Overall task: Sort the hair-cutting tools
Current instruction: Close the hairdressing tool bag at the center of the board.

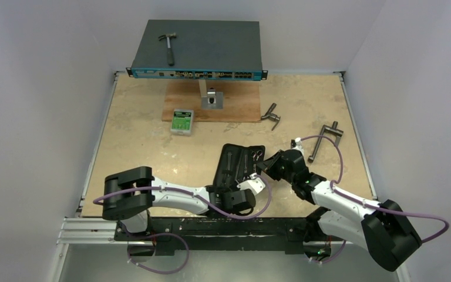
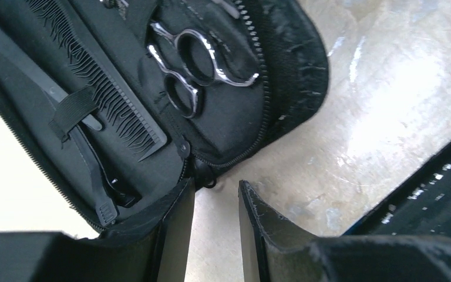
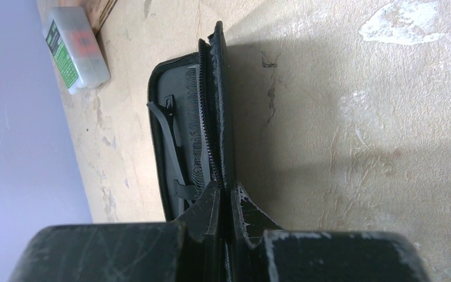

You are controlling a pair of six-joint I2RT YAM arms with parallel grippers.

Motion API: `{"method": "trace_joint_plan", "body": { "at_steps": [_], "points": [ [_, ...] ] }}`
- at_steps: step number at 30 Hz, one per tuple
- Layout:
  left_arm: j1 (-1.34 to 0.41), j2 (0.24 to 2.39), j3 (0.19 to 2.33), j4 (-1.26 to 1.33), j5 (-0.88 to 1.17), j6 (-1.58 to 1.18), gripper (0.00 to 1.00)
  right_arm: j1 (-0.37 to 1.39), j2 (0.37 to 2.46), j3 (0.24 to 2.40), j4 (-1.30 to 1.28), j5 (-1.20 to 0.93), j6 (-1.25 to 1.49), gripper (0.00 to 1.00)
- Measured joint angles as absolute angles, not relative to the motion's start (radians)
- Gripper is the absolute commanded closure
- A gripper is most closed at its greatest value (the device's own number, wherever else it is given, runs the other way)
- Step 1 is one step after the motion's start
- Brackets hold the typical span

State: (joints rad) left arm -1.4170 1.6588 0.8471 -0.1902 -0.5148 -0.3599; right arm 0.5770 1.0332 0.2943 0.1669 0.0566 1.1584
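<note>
We see the right end effector (image 3: 225, 197) clenched on the case (image 3: 219, 88) (scissors (image 2: 194, 59) inside), left end effector (image 2: 217, 194) released beside it.

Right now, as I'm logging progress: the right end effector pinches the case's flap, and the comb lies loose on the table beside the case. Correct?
Not quite. The right end effector does pinch the flap of the case, but the comb is not loose on the table: it lies inside the open case, as the left wrist view shows.

Nothing can be read: the green label on the small box (image 1: 182, 121) and the port markings on the rack unit (image 1: 197, 74) are too blurred
</note>
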Motion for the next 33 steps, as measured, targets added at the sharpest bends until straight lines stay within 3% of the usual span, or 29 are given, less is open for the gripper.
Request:
{"method": "trace_joint_plan", "body": {
  "at_steps": [13, 21, 33],
  "points": [
    [-1.401, 1.659, 0.852, -0.204, -0.536, -0.363, 0.67, 0.577, 1.019, 0.294, 0.159, 0.053, 1.158, 1.0],
    [-1.396, 1.663, 0.876, -0.196, -0.538, -0.347, 0.8, 0.577, 1.019, 0.294, 0.156, 0.049, 1.154, 1.0],
    [-1.383, 1.671, 0.876, -0.197, -0.532, -0.348, 0.76, 0.577, 1.019, 0.294, 0.156, 0.037, 1.152, 1.0]
  ]
}}
